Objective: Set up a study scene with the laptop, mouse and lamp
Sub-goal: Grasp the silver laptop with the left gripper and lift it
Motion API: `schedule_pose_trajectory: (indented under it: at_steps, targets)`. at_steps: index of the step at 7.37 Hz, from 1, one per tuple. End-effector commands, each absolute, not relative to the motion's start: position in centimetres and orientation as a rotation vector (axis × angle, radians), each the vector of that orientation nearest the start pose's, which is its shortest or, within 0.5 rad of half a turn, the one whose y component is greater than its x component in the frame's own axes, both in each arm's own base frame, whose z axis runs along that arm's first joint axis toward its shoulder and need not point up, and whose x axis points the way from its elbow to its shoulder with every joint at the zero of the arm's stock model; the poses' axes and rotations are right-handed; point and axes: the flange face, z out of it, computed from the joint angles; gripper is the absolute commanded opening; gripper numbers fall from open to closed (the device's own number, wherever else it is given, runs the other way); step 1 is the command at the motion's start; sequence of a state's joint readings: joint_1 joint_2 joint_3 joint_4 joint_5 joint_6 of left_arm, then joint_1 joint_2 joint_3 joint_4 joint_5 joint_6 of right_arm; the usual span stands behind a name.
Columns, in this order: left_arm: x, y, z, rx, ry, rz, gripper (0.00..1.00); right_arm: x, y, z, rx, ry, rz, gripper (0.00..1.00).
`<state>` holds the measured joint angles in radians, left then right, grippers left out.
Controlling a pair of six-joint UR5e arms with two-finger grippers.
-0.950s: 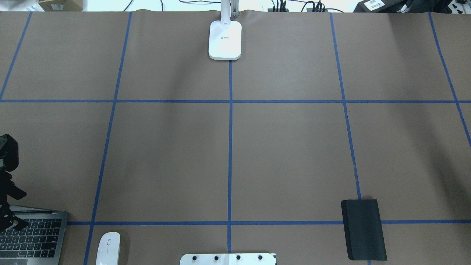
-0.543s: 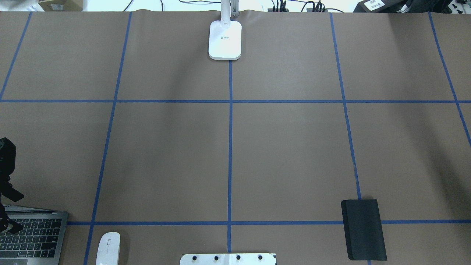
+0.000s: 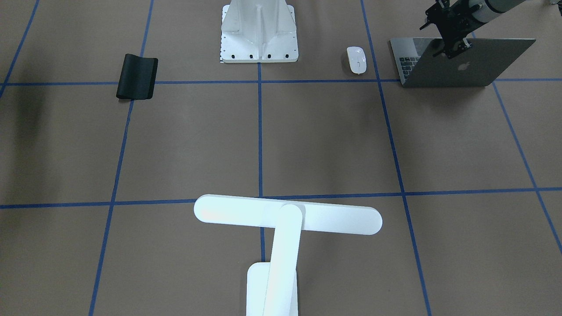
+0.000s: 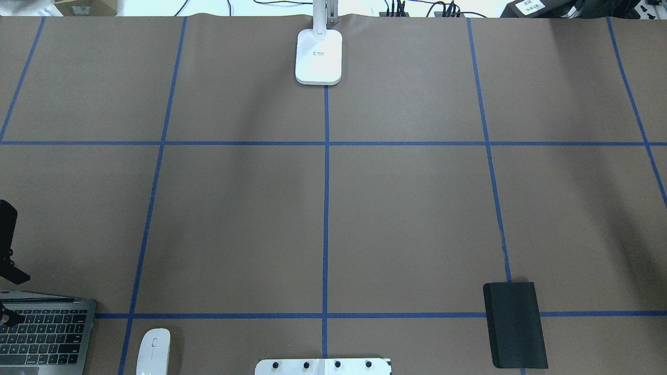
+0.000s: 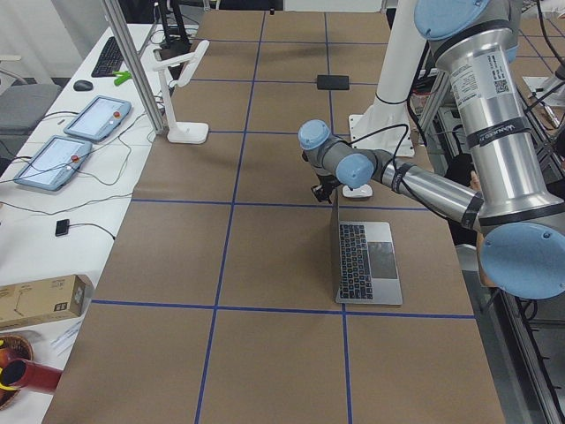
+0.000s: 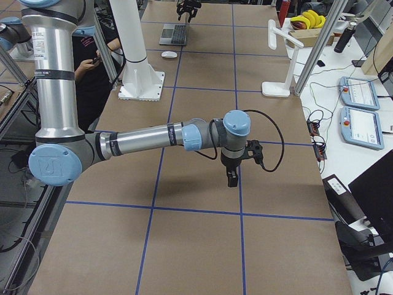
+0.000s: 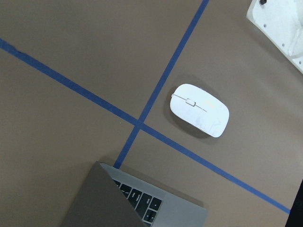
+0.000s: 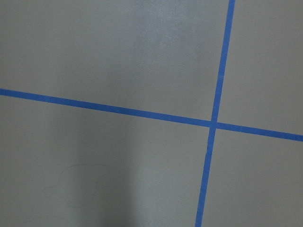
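Observation:
The laptop [image 3: 465, 66] stands open at the robot's near left, lid up, keyboard [image 4: 47, 333] showing. My left gripper [image 3: 453, 49] hangs open at the lid's top edge, one finger on each side of it [image 4: 6, 294]; whether it touches the lid I cannot tell. The white mouse [image 3: 357, 59] lies on the table just right of the laptop [image 7: 200, 109]. The white T-shaped lamp [image 3: 287, 217] stands at the far middle, with its base [image 4: 318, 56] on the centre line. My right gripper [image 6: 230, 178] points down over bare table; it is open.
A black oblong pad [image 4: 515, 324] lies at the near right. The white bolted pedestal [image 3: 259, 30] stands at the near middle. Blue tape lines grid the brown table [image 4: 406, 219]. Tablets and cables lie beyond the far edge.
My left gripper has slid left toward the overhead view's edge, still open at the laptop's lid. The laptop, mouse, lamp and pad have not moved.

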<state>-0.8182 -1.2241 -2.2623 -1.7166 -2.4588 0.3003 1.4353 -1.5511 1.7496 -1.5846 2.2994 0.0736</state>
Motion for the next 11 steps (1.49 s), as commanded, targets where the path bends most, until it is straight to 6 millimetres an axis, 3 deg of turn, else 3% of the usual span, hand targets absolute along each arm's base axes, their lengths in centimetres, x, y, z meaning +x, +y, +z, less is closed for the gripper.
schedule_pose_trajectory:
  at_steps: [1,3,5,6,10,11]
  targets:
    - [18.9,-28.8,44.1,0.294,0.995,1.215,0.8,-0.3,-50.9,56.4,0.1,-0.742,-0.129,1.0]
    - [17.4,-29.5,44.7,0.371,0.973,1.291,0.71,-0.4,-50.9,56.4,0.101,-0.742,-0.131,1.0]
    - [17.2,-29.6,44.9,0.395,0.946,1.322,0.62,-0.4,-51.0,56.4,0.1,-0.742,-0.13,1.0]
    - [17.0,-29.7,45.2,0.417,0.912,1.357,0.5,-0.5,-51.0,56.4,0.099,-0.742,-0.131,1.0]
    - [16.9,-29.8,45.5,0.471,0.869,1.454,0.42,-0.5,-51.0,56.4,0.097,-0.742,-0.129,1.0]
    - [16.9,-29.7,45.6,0.469,0.864,1.454,0.33,-0.6,-51.0,56.5,0.094,-0.742,-0.129,1.0]
